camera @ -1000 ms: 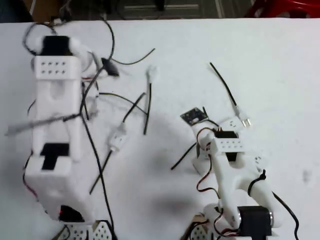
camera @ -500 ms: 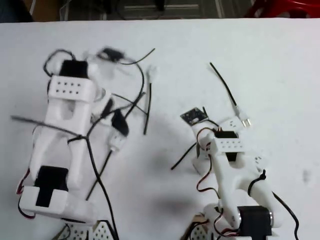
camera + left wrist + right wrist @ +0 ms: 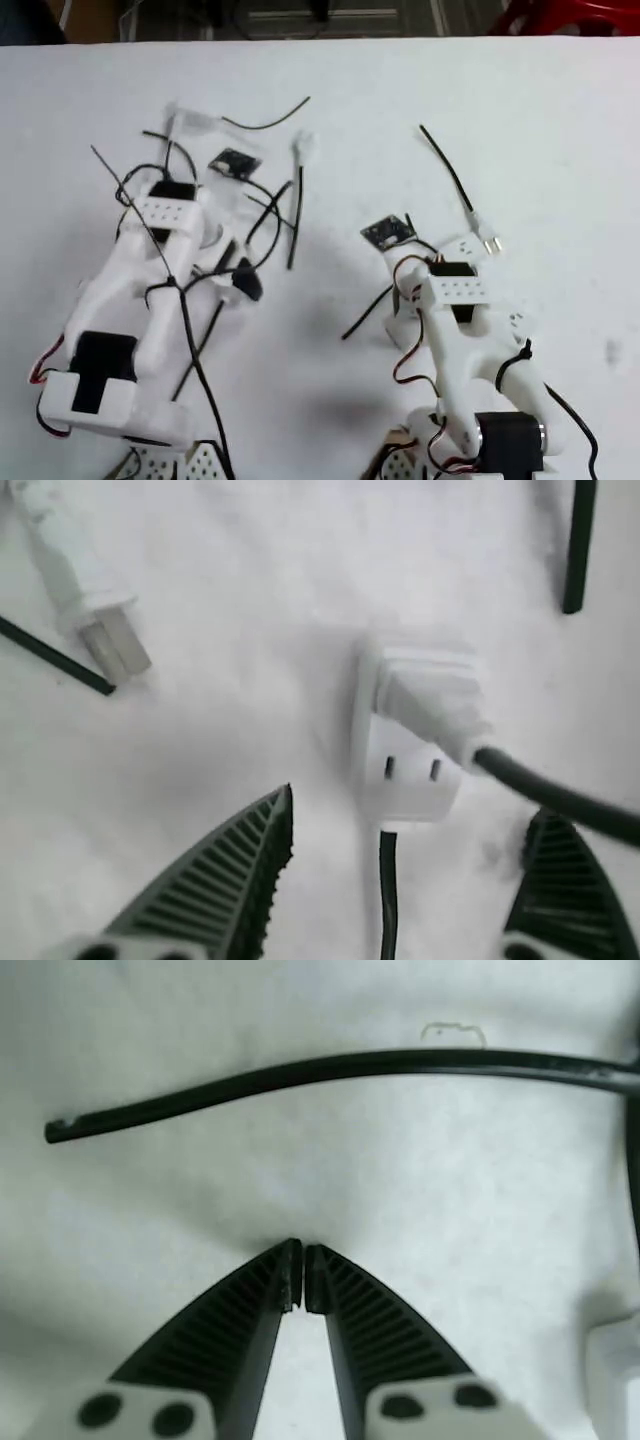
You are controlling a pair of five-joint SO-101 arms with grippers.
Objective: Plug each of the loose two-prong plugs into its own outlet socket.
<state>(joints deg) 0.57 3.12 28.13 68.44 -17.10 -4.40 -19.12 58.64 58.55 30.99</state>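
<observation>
- I am holding the left gripper [image 3: 415,810] spread wide and empty over the socket [image 3: 400,775]. Its fingers are flanking the socket, and I cannot see them touching anything.
- A plug [image 3: 425,695] is sitting in one pair of the socket's slots, seemingly seated, with its cord [image 3: 560,800] trailing past one finger. The other pair is lying bare.
- A loose plug [image 3: 108,640] is lying on the table [image 3: 250,560] near the socket, prongs exposed — I judge it the next one to fetch.
- I am resting the right gripper [image 3: 302,1265] pinched shut on nothing, low over the table near a wire [image 3: 330,1065] — probably parked clear.
</observation>
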